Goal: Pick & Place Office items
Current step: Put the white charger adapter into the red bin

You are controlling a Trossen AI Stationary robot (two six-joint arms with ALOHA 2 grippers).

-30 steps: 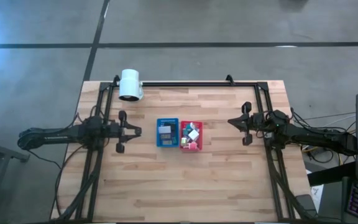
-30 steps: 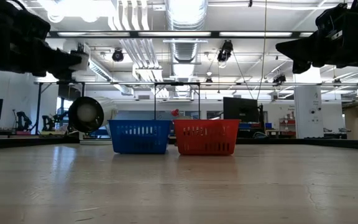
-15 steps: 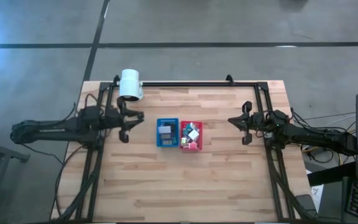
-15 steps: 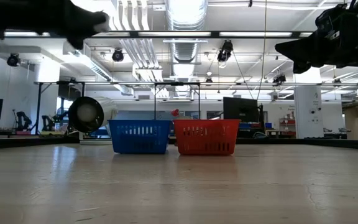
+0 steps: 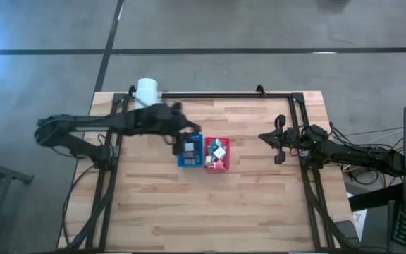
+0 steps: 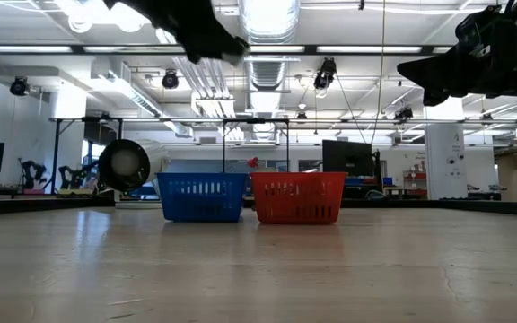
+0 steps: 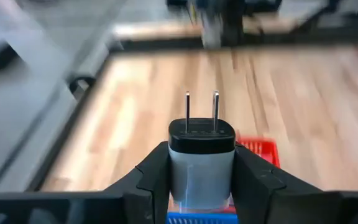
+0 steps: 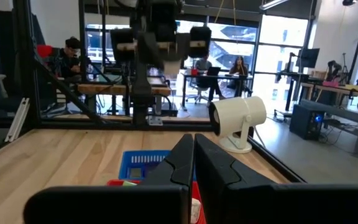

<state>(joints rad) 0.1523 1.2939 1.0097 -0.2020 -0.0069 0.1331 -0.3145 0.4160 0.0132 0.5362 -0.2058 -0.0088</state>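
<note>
Charger [image 7: 201, 163]: white body, black cap, silver prongs. Trays: blue [image 6: 201, 196] and red [image 6: 298, 196], both perforated. Counter [image 5: 259, 204] light wood planks. Cylinder [image 6: 131, 164] white. Left end effector [image 7: 201, 186] dark.

The left gripper [image 5: 189, 134] shows only as a dark smear from above. In the blue tray [image 5: 189, 151] and red tray [image 5: 216, 154], the office items [image 5: 218, 152] are too small to tell apart.

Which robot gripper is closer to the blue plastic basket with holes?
Left. The left gripper, holding a white plug charger, hovers over the blue perforated plastic tray; the right gripper waits beyond the red tray.
</note>
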